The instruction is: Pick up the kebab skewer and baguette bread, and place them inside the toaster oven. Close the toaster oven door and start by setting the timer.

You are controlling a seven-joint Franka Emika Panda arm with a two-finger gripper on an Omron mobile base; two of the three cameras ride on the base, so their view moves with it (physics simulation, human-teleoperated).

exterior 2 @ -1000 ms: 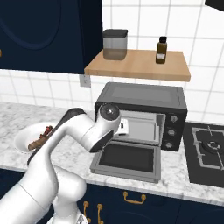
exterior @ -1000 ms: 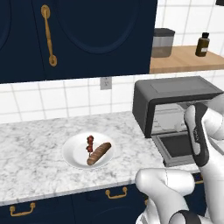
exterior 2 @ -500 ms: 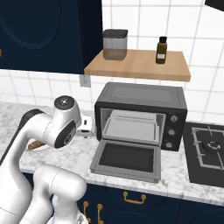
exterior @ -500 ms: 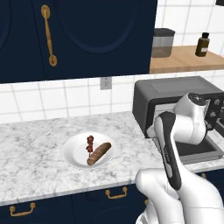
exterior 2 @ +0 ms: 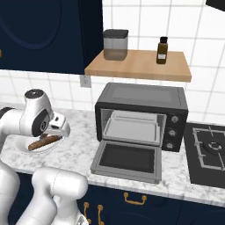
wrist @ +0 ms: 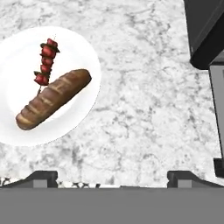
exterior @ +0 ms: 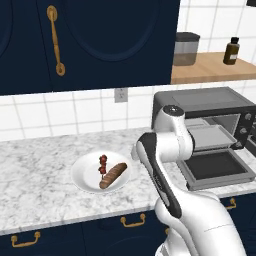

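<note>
The claw (wrist: 112, 177) hung spread wide and empty over bare marble surface (wrist: 144, 109). On the hand view, the white plate (wrist: 85, 109) lay up and to the claw's left, carrying the kebab skewer (wrist: 45, 64) touching the baguette bread (wrist: 52, 99). The baguette's long axis ran diagonally. The toaster oven (exterior 2: 140, 118) stood to the claw's right, its door (exterior 2: 127, 161) dropped open.

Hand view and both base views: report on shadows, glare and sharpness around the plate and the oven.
Hand view: flat even light, the baguette bread and kebab skewer sharp, no shadow visible under them on the white plate. Left base view: the marble counter shows no glare. Right base view: the toaster oven door pane is dull, no reflections; the arm hides part of the plate.
</note>
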